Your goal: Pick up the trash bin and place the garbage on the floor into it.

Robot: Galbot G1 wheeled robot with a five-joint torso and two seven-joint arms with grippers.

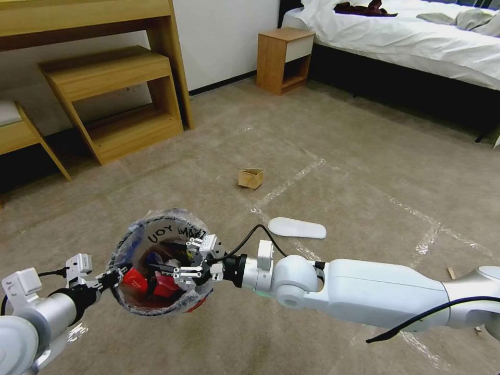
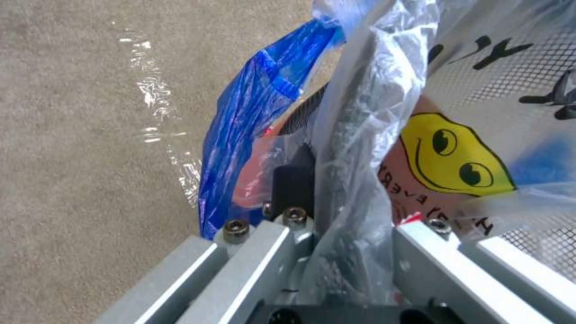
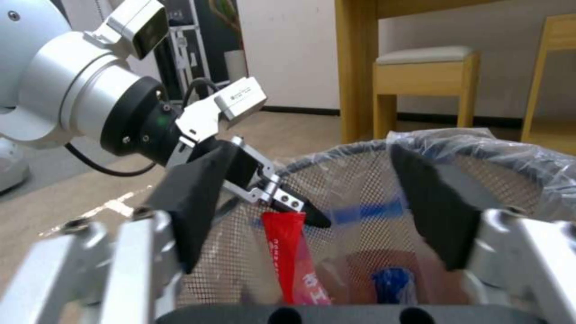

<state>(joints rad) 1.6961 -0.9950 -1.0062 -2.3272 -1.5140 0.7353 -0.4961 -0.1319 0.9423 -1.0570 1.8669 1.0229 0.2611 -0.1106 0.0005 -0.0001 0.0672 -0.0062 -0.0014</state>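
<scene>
The round mesh trash bin (image 1: 136, 307), lined with a clear bag with black lettering, hangs above the floor (image 1: 333, 187). My left gripper (image 1: 112, 277) is shut on its rim, with bag plastic (image 2: 360, 135) pinched between the fingers. My right gripper (image 1: 172, 259) hovers open over the bin's mouth, its black pads (image 3: 192, 202) spread and holding nothing. A red wrapper (image 3: 288, 252) and other litter lie inside the bin (image 3: 360, 189), just below the left gripper (image 3: 288, 204). Garbage on the carpet: a small cardboard box (image 1: 251, 178), a flat white slipper (image 1: 297, 227) and a wooden stick (image 1: 451, 273).
A wooden desk with a low shelf unit (image 1: 114, 99) stands at the back left, a nightstand (image 1: 284, 60) by the wall and a bed (image 1: 406, 41) at the back right. Clear tape strips (image 1: 291, 179) cross the carpet. A wooden chair (image 3: 420, 85) stands behind the bin.
</scene>
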